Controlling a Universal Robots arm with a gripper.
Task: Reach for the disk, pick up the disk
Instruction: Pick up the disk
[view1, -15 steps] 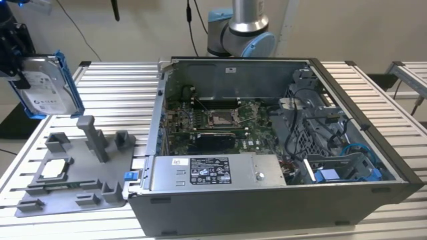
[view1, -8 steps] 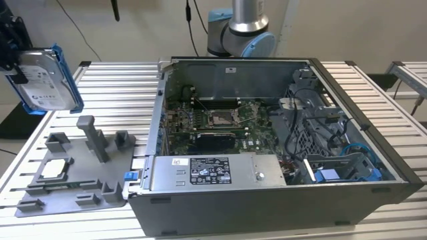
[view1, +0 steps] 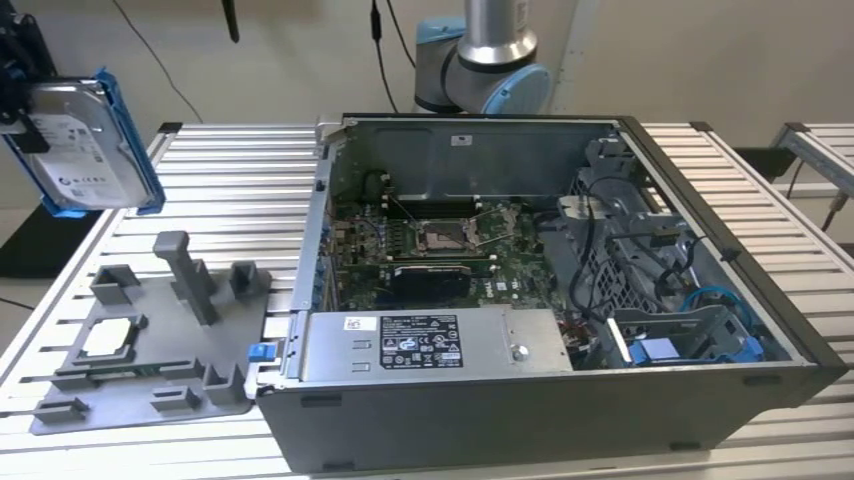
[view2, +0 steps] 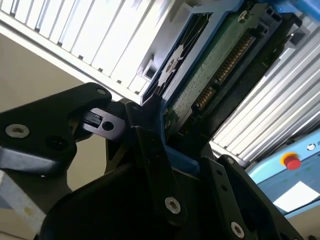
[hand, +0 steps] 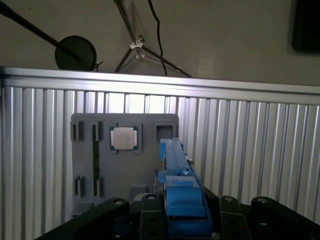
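The disk (view1: 83, 140) hangs in the air at the exterior view's left, standing on edge with its white label toward the camera, well above the slatted table (view1: 227, 190) and the grey holder tray (view1: 134, 385). The gripper (view2: 152, 112) is clamped on its blue frame. In the second wrist view the black jaws pinch the frame's edge beside the green circuit-board side. The pickup looks essentially done. To hold it well, I judge the squeeze should bear on the plastic frame, not the board, firmly enough that the upright drive cannot pivot. The lift should clear the tray's posts, the small chip (hand: 123, 138) seated there, and the open computer case (view1: 534, 420) beside it.
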